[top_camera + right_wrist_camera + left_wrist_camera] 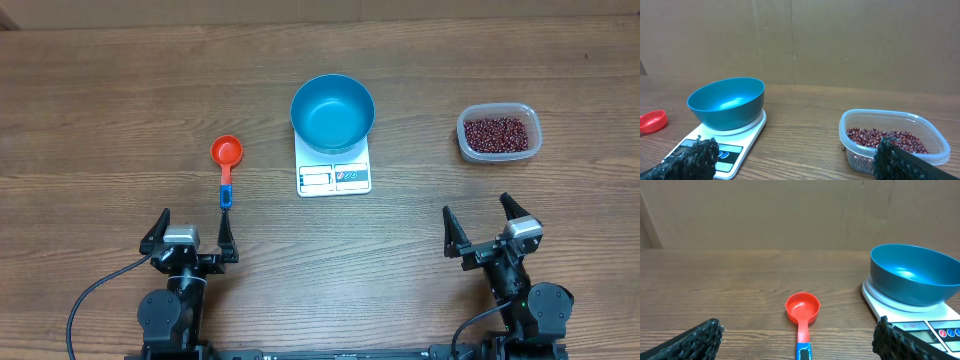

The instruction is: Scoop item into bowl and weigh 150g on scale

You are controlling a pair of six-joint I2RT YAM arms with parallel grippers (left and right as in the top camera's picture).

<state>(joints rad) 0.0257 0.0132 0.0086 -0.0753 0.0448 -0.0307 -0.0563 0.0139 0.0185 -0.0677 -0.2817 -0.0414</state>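
The blue bowl (332,112) (914,274) (726,102) stands empty on the white scale (334,176) (940,320) (742,134) at mid-table. Dark red beans (494,133) (884,138) fill a clear plastic tub (499,132) (891,136) at the right. A red scoop with a blue handle (227,163) (802,311) lies left of the scale, its handle pointing toward my left gripper (190,238) (797,342). That gripper is open and holds nothing. Near the front edge on the right, my right gripper (489,232) (795,160) also stands open, with the tub just ahead of it.
One stray bean (842,148) lies on the wooden table (120,110) beside the tub. A brown wall (790,210) backs the table's far edge.
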